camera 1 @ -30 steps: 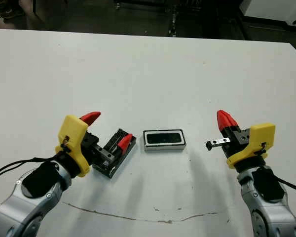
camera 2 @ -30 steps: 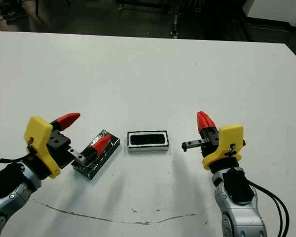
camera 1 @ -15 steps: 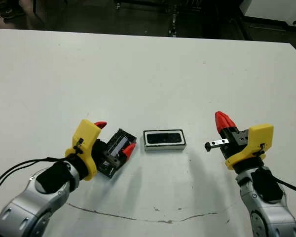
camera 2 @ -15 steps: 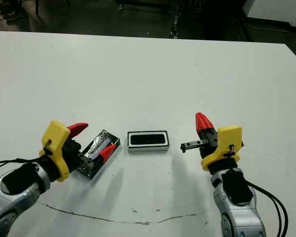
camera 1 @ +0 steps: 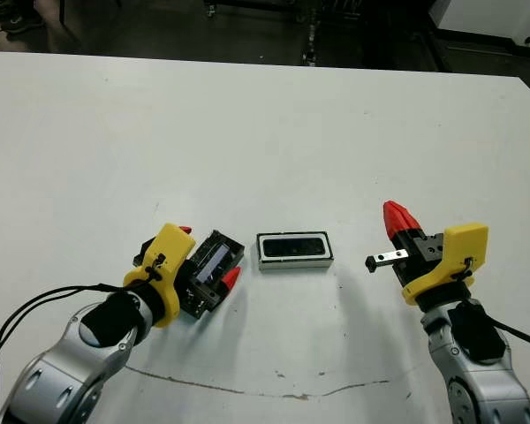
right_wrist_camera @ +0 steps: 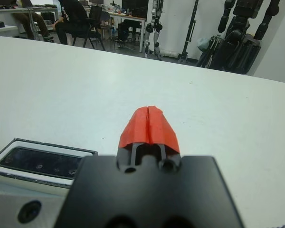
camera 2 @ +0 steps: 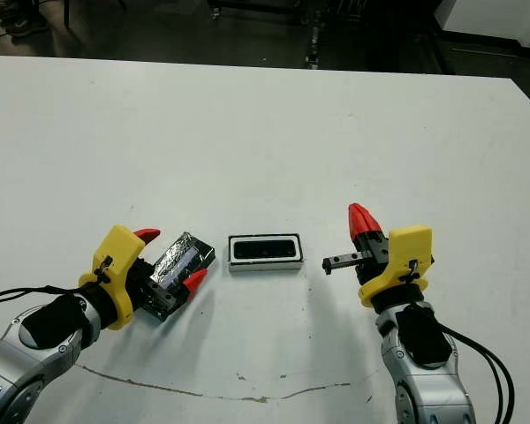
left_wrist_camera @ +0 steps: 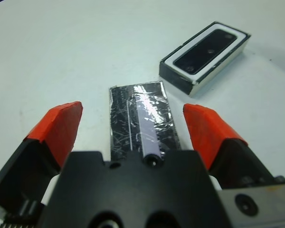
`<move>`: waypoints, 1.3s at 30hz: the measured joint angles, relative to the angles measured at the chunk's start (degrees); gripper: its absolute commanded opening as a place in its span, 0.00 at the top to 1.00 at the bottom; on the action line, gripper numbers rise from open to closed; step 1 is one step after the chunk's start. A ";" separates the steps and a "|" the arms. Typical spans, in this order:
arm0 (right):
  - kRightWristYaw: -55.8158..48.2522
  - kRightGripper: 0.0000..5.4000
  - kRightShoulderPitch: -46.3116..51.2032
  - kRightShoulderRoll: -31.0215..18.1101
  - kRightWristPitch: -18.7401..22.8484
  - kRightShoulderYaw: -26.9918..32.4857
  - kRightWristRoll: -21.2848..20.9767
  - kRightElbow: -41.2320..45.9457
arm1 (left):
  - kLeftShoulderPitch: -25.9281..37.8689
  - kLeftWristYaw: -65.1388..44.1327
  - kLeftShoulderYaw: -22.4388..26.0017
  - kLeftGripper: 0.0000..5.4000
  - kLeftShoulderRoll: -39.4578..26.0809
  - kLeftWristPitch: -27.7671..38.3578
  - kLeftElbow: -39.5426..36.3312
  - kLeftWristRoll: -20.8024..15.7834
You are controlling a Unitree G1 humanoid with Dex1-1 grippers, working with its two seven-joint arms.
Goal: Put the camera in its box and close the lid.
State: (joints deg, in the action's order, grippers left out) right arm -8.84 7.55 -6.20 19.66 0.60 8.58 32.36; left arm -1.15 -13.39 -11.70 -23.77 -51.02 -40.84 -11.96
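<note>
Left gripper (left_wrist_camera: pixel 133 130): fingers spread, straddling lid (left_wrist_camera: pixel 140 121). Right gripper (right_wrist_camera: pixel 149 126): fingers pressed together, empty. Camera (camera 1: pixel 293 246) lies in box (camera 1: pixel 294 262).

We see a white table (camera 1: pixel 265 124), a thin dark scratch line (camera 1: pixel 247 389), a seated person (right_wrist_camera: pixel 76 19) beyond

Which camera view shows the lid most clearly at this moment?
The left wrist view: the lid lies flat on the table between the open left hand fingers, its glossy strip partly visible. In the head views the lid shows smaller, partly hidden by that hand. The right wrist view does not show it.
</note>
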 measured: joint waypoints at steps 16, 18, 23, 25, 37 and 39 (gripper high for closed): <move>-0.07 1.00 0.05 0.01 -0.01 -0.26 0.85 -0.17 | 0.09 -1.64 -0.36 0.00 -0.63 -2.05 1.40 0.29; -0.07 1.00 0.06 0.01 0.00 -0.34 0.86 -0.17 | 0.11 -2.06 -0.33 0.00 -0.65 -2.08 1.64 0.25; -0.07 1.00 0.09 0.01 0.00 -0.45 0.89 -0.17 | 0.80 -3.51 -0.34 0.05 -1.45 -2.50 2.21 0.25; -0.07 1.00 0.11 0.01 -0.03 -0.50 0.89 -0.19 | 0.83 -3.66 -0.17 0.10 -1.32 -3.01 2.31 0.02; -0.03 1.00 0.32 0.03 -0.03 -0.76 0.88 -0.21 | 0.06 -5.41 0.93 0.41 -1.43 -4.44 2.07 -2.25; 0.01 1.00 0.34 0.03 -0.03 -0.76 0.89 -0.21 | -0.31 -6.20 0.83 0.42 -2.40 -3.02 2.10 -1.98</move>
State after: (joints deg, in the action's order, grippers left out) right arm -8.83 7.89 -6.17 19.62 -0.16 9.46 32.15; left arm -1.46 -19.59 -10.87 -26.17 -54.05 -38.74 -13.94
